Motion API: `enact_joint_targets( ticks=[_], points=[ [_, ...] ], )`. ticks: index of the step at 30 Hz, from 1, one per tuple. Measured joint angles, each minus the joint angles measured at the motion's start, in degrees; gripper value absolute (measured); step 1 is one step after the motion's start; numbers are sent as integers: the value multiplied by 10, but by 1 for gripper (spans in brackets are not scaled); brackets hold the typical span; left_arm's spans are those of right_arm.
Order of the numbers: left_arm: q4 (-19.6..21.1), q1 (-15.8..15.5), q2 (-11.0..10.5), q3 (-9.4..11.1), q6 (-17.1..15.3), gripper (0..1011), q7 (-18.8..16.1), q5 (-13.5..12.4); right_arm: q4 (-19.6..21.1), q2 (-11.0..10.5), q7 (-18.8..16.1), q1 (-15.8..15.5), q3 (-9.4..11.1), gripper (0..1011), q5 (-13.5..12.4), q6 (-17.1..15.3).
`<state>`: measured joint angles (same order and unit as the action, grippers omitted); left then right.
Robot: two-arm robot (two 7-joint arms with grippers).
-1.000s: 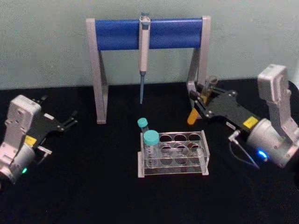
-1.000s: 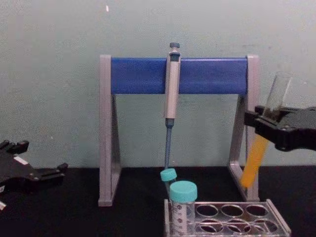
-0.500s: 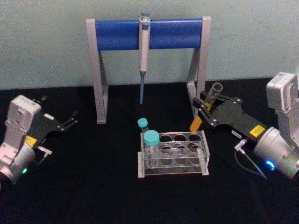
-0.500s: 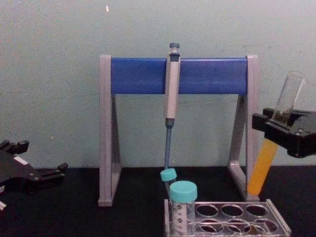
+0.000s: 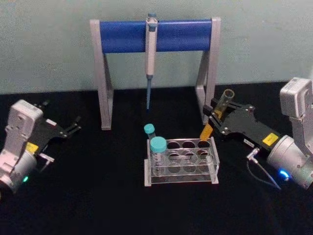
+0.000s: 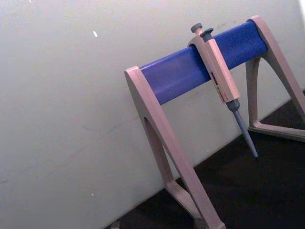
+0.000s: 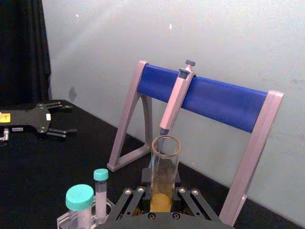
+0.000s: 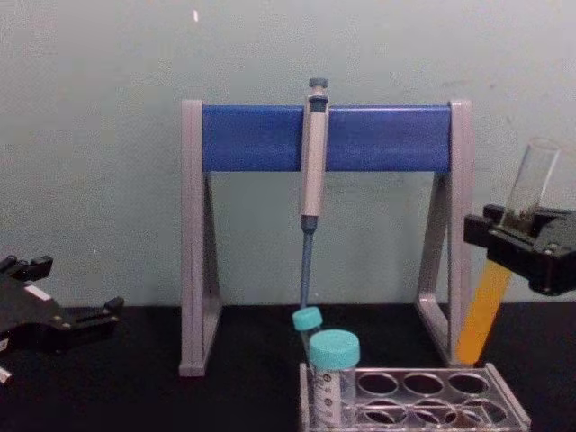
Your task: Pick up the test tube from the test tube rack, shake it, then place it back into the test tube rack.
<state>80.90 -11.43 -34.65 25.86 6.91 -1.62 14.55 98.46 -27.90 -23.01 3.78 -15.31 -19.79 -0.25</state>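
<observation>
The test tube (image 5: 206, 132), clear glass with orange-yellow liquid in its lower half, hangs tilted in the air. My right gripper (image 5: 216, 116) is shut on its middle. Its round bottom hovers just above the back right corner of the test tube rack (image 5: 182, 169), a low clear rack with round holes. In the chest view the test tube (image 8: 486, 310) leans with its open top to the right, held by the right gripper (image 8: 517, 236) above the rack (image 8: 504, 409). The right wrist view looks down onto the tube's open mouth (image 7: 165, 145). My left gripper (image 5: 63, 116) rests open at the far left, holding nothing.
A wide teal-capped tube (image 5: 157, 147) and a thin teal-capped one (image 5: 149, 129) stand in the rack's left column. Behind the rack stands a tall grey-and-blue pipette stand (image 5: 122, 35) with a pipette (image 5: 150, 44) hanging from it. The table is black cloth.
My right gripper has moved slightly toward the rack with the test tube, whose bottom is now just above the rack's back right corner. The left arm has stayed still.
</observation>
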Motion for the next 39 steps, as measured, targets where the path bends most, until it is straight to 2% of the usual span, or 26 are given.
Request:
enact_joint_targets(
  ticks=[39],
  points=[
    [0, 0, 0, 0, 0, 1001, 0, 0, -33, 5, -1, 6, -11, 222, -2, -15]
  ],
)
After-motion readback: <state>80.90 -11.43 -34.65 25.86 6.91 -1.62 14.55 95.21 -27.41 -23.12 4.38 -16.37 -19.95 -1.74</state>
